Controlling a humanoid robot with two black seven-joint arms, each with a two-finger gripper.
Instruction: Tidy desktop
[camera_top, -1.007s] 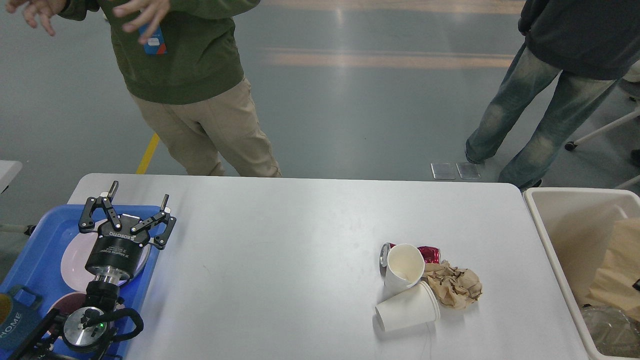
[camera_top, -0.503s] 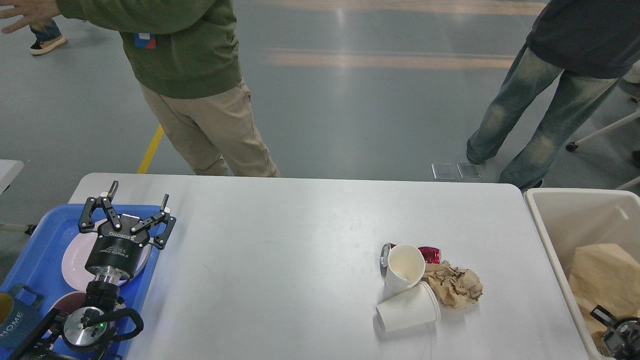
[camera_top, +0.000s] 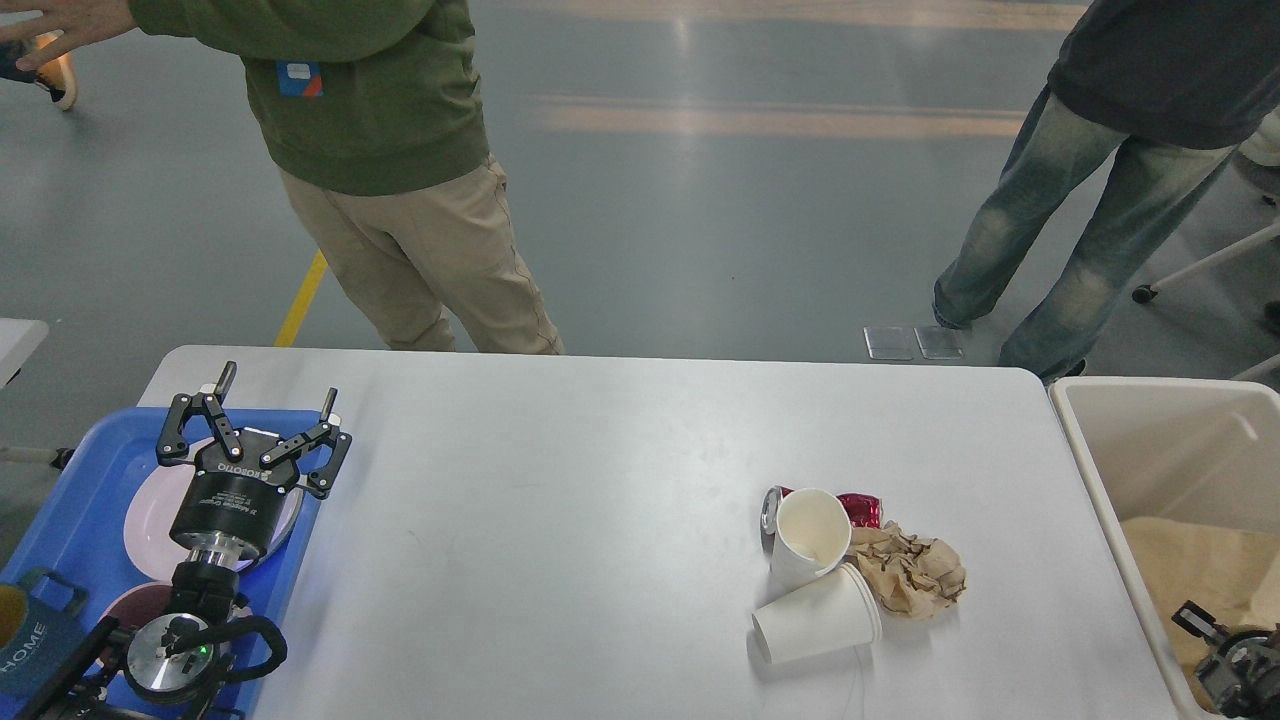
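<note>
Bright, even overhead light gives soft glare streaks on the floor (camera_top: 760, 120), faint shadows and sharp focus.

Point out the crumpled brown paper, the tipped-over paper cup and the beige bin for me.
crumpled brown paper (camera_top: 910, 570), head view, its middle.
tipped-over paper cup (camera_top: 815, 625), head view, its side wall.
beige bin (camera_top: 1180, 440), head view, inner back wall.

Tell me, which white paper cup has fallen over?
The nearer paper cup, closest to the table's front edge, lies on its side; the other cup stands with its mouth up.
</note>
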